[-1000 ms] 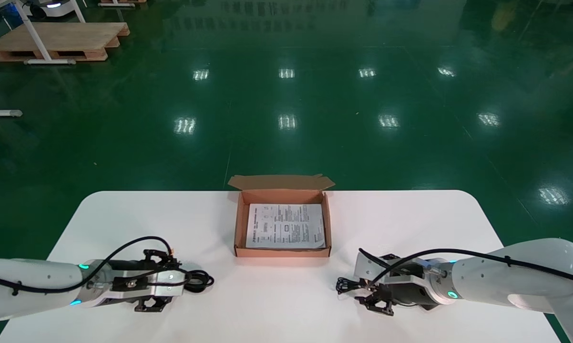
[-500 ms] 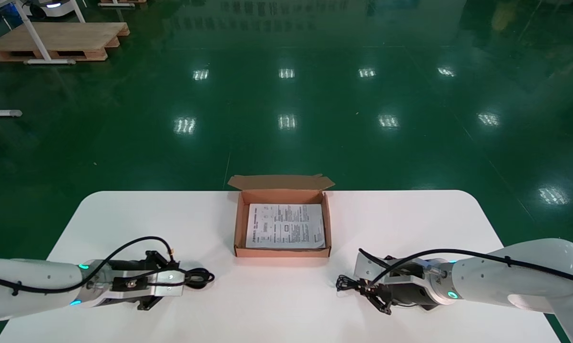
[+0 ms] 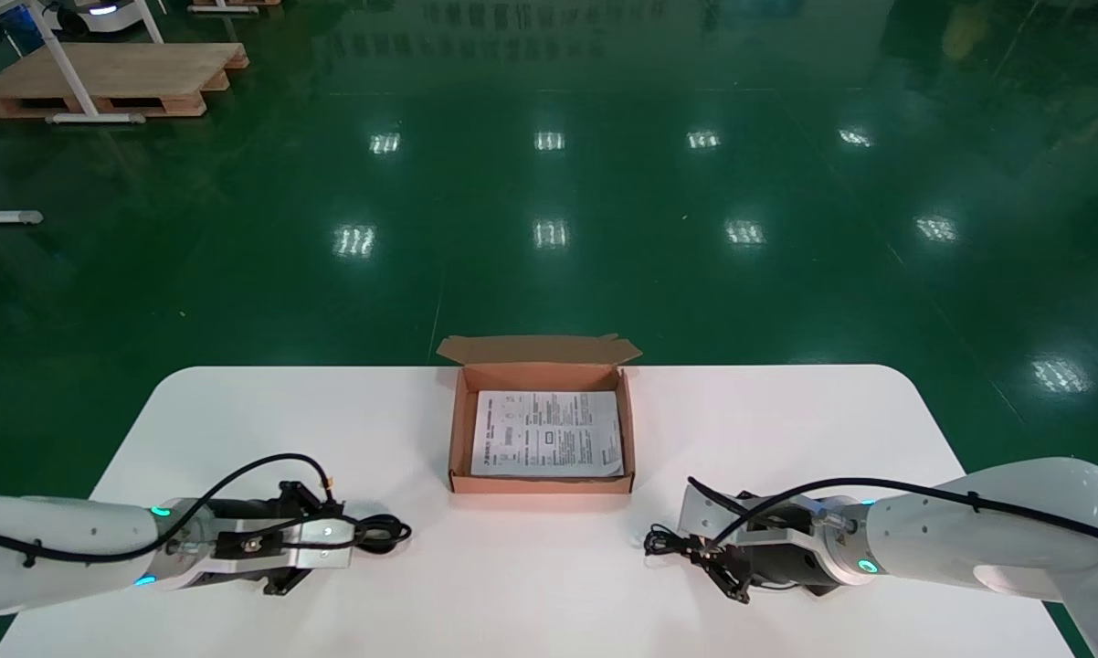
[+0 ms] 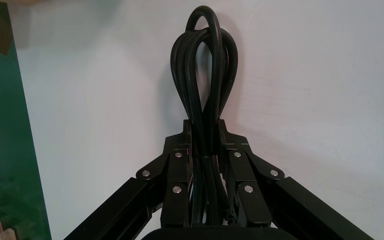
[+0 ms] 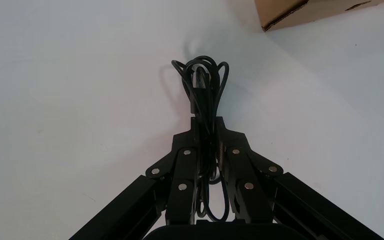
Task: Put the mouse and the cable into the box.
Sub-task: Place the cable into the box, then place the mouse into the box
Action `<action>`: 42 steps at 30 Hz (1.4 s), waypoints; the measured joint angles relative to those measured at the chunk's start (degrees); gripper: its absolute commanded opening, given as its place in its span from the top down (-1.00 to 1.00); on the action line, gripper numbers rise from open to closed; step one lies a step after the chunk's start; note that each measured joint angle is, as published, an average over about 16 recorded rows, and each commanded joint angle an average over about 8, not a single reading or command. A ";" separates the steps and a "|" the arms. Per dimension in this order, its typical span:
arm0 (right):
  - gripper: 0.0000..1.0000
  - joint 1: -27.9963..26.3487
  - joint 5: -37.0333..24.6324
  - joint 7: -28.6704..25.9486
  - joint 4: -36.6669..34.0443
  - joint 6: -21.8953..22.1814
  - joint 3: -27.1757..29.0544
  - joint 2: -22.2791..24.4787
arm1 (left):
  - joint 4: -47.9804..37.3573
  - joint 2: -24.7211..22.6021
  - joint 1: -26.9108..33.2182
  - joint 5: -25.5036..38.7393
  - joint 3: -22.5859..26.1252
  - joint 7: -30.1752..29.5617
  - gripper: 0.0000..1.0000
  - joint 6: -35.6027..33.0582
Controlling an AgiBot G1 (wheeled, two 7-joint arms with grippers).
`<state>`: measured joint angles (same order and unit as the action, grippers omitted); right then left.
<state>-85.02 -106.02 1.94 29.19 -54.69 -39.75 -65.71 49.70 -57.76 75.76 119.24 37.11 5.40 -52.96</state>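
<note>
An open cardboard box with a printed sheet inside stands at the table's middle. My left gripper is low over the table at the near left, shut on a thick black coiled cable; the cable's loop sticks out past the left gripper. At the near right, my right gripper is shut on a thin black cable bundle. In the right wrist view that bundle pokes out beyond the right gripper. No mouse is in view.
The white table has rounded corners, with green floor beyond its far edge. A corner of the box shows in the right wrist view. A wooden pallet lies far off on the floor.
Both grippers' fingers have come together on their cable bundles since one second ago. Neither bundle is high above the table, and the arms have hardly shifted.
</note>
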 measured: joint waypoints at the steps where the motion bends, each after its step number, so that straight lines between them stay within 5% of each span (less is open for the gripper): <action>1: 1.00 -0.34 0.27 -0.21 0.09 0.14 0.30 0.34 | -0.02 0.03 0.39 -0.22 -0.19 0.02 1.00 0.02; 9: 1.00 -5.62 2.40 -2.49 1.31 2.77 3.56 4.25 | -1.10 -1.91 5.28 -4.27 -2.34 1.68 1.00 0.11; 23: 1.00 -17.31 2.52 -4.87 3.23 8.32 7.11 8.24 | -8.71 -13.65 11.45 -16.26 -6.20 9.37 1.00 1.53; 33: 1.00 -18.30 2.38 -4.96 3.36 8.52 7.22 8.26 | -9.50 -15.34 11.09 -17.17 -6.40 11.45 1.00 2.75; 42: 1.00 -18.03 2.37 -4.97 3.33 8.48 7.18 8.22 | -7.96 -18.25 7.26 -15.25 -2.44 20.39 1.00 12.73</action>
<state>-103.06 -103.66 -3.03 32.52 -46.22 -32.56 -57.50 41.74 -76.01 83.02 103.99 34.66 25.80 -40.24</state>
